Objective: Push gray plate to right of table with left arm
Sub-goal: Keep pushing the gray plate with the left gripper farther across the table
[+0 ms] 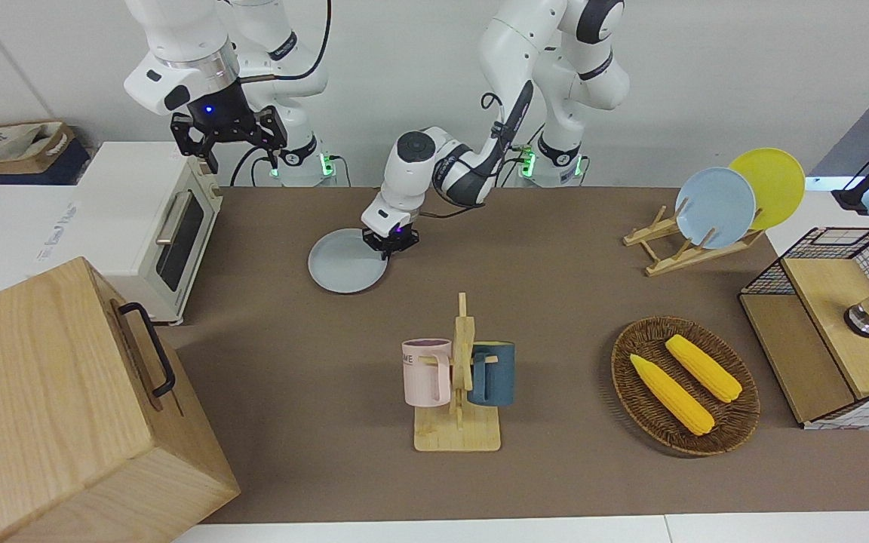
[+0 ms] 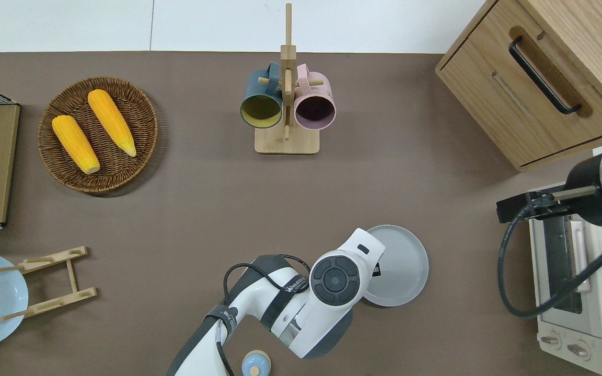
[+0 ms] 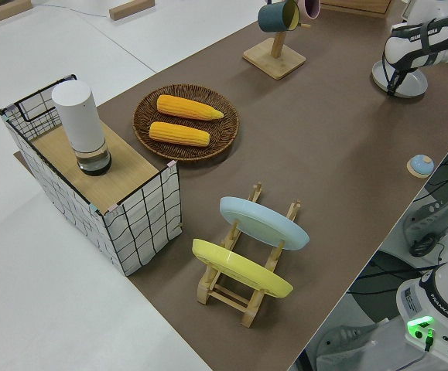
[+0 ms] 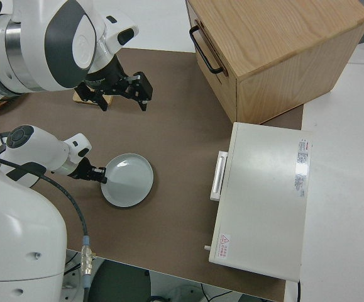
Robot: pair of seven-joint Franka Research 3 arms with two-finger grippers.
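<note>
The gray plate lies flat on the brown table, on the half toward the right arm's end and in the part near the robots. My left gripper is down at table height, against the plate's rim on the side toward the left arm's end. In the overhead view the left arm's wrist covers that rim and most of the gripper. My right gripper is parked, with its fingers spread.
A white toaster oven and a wooden cabinet stand at the right arm's end. A mug rack is farther out, mid-table. A corn basket, a plate rack and a wire box fill the left arm's end.
</note>
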